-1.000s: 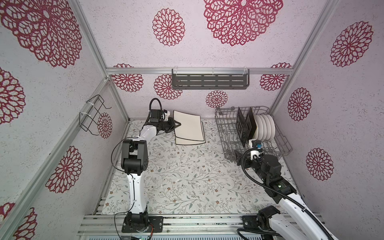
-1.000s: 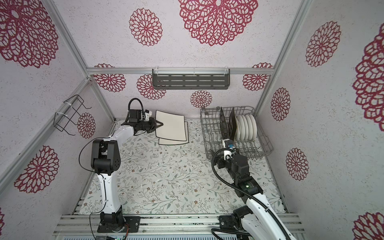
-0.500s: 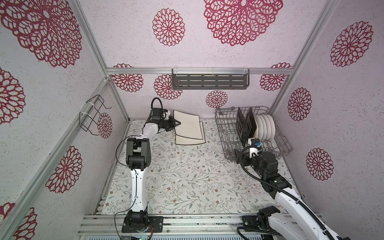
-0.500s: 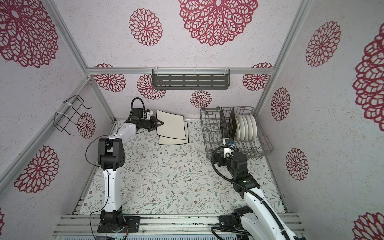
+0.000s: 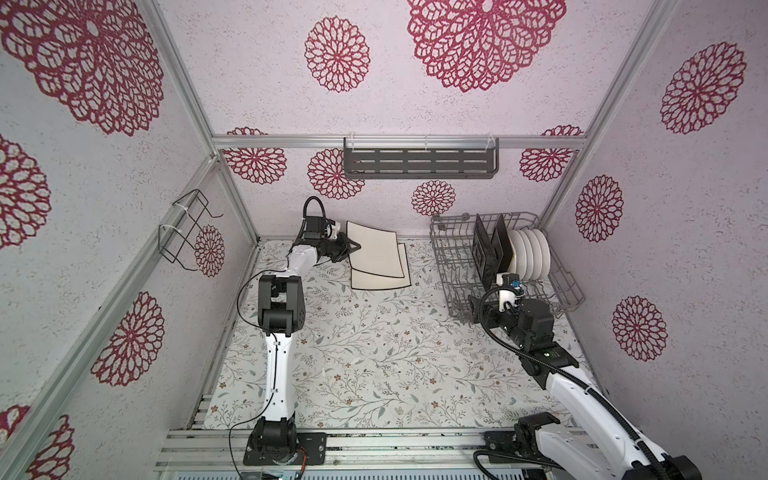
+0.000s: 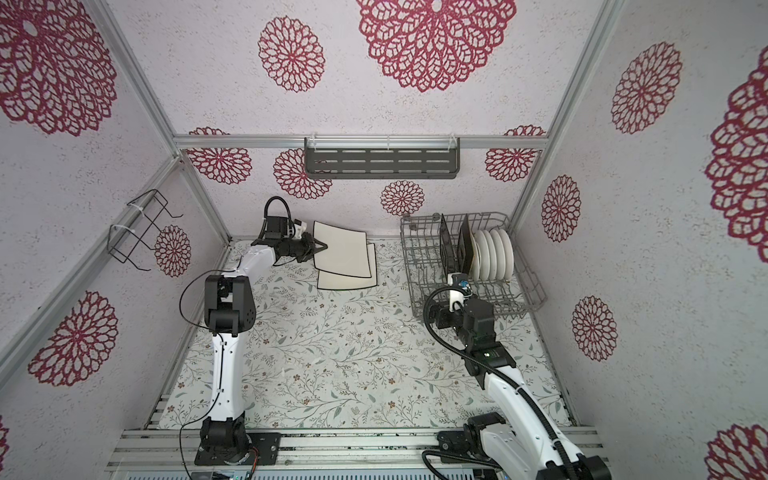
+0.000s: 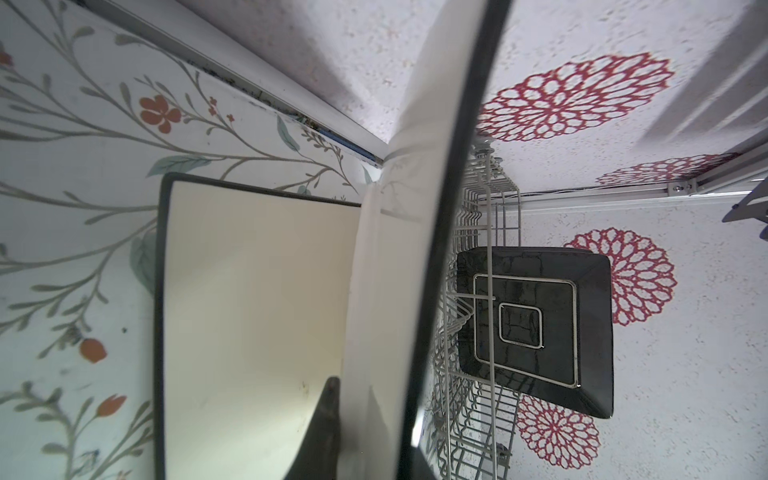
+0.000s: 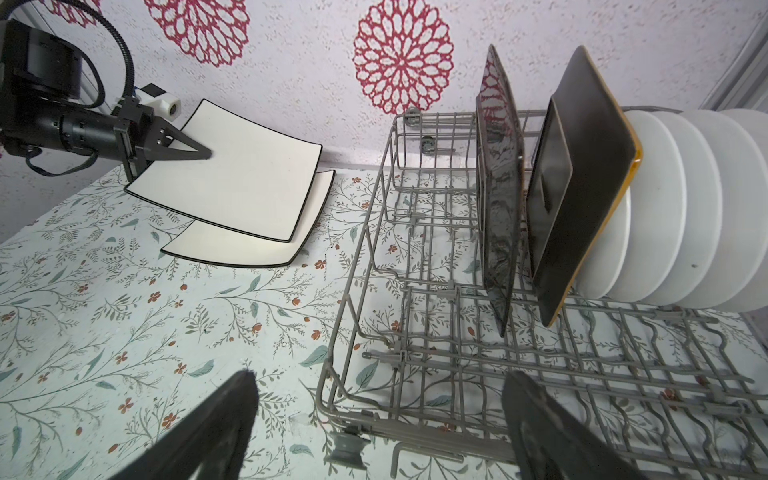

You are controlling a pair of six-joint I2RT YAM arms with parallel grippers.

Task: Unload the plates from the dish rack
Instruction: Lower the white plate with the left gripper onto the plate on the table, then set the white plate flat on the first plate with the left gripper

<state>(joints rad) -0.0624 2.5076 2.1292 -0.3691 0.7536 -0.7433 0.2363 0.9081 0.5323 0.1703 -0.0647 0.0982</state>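
Left end effector (image 5: 356, 248), clenched on the left edge of the upper cream plate (image 5: 376, 249) and holding it tilted, close to the back wall at the far left of the floral surface (image 5: 374, 353). The held plate overlaps the lower cream plate (image 5: 380, 283), which lies flat on the surface; whether the two touch cannot be told. In the left wrist view the held plate appears edge-on, its thin dark rim crossing the frame, with the lower plate beyond it. Right end effector (image 8: 380, 376), released, its jaws spread wide and holding nothing, positioned at the near left corner of the dish rack (image 5: 457, 266): one finger (image 8: 216, 424) hangs over the bare surface outside the rack, the other (image 8: 557, 432) over the rack's wire floor. The rack stands at the far right of the surface, well apart from the cream plates. Two black square plates (image 8: 498, 187) (image 8: 582, 174) stand on edge among its tines; the one nearer the right wall leans on a row of round white plates (image 8: 685, 208), also on edge, packed face to face toward the rack's far right corner. The near half of the rack carries no plates. A dark slotted shelf (image 5: 419, 164) hangs on the back wall.
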